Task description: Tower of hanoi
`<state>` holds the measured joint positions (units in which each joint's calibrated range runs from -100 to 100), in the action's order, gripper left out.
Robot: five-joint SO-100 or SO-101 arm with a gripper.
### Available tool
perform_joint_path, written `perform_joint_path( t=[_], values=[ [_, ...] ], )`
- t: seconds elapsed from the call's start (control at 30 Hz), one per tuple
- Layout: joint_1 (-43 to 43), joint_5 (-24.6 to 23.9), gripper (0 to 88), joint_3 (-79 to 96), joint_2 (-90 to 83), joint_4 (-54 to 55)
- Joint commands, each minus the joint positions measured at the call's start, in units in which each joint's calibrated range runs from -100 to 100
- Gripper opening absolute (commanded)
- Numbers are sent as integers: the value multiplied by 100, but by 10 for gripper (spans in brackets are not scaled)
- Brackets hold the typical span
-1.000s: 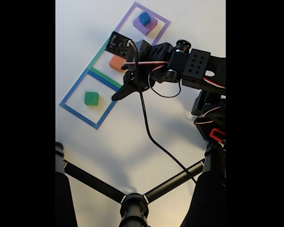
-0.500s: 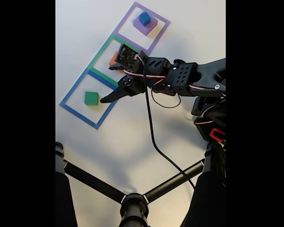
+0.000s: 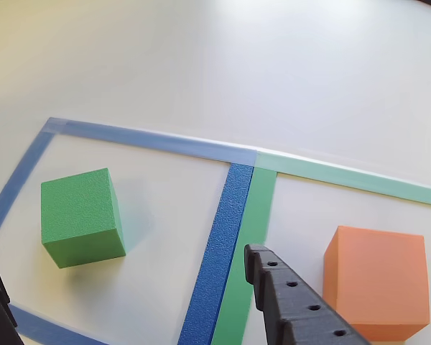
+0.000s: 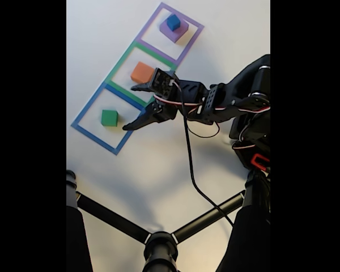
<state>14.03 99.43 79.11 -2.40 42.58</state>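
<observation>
The jaws (image 4: 134, 106) stand wide open and hold nothing, hanging over the white counter (image 4: 158, 164) at the shared edge of the blue outline (image 4: 90, 107) and the green outline (image 4: 122, 59). In the fixed view the green block (image 4: 109, 118) lies just left of the lower fingertip, apart from it, inside the blue outline. The orange block (image 4: 142, 72) sits just above the upper fingertip, inside the green outline. Farther up, well apart from the jaws, the blue cube (image 4: 173, 22) rests on the purple block (image 4: 175, 31). In the other view one finger (image 3: 294, 302) reaches between the green block (image 3: 81, 215) and the orange block (image 3: 377, 280).
</observation>
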Motion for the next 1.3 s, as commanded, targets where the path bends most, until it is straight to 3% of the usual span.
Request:
perform_joint_path(
  t=[0.0,0.43,1.27],
  values=[
    [202,57,418,-255,240,448],
    [469,57,416,-800,1273,1055],
    [782,57,357,-1636,1994,926]
  ],
)
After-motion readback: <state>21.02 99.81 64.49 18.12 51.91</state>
